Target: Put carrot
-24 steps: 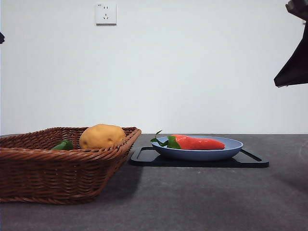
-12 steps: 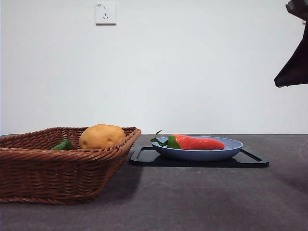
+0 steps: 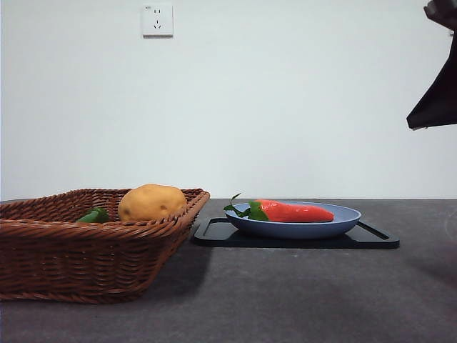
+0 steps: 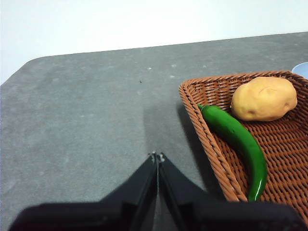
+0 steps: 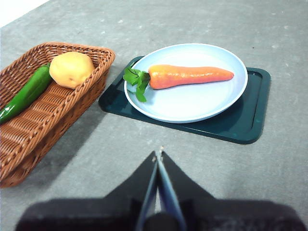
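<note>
The orange-red carrot with green leaves lies on a light blue plate, which stands on a dark tray. The right wrist view shows the carrot lying across the plate, leaves toward the basket. My right gripper is shut and empty, held high and back from the tray; in the front view it shows only as a dark shape at the top right. My left gripper is shut and empty, over bare table beside the basket.
A brown wicker basket at the left holds a yellow-brown potato and a green chili pepper. The tray sits close to the basket's corner. A wall socket is on the back wall.
</note>
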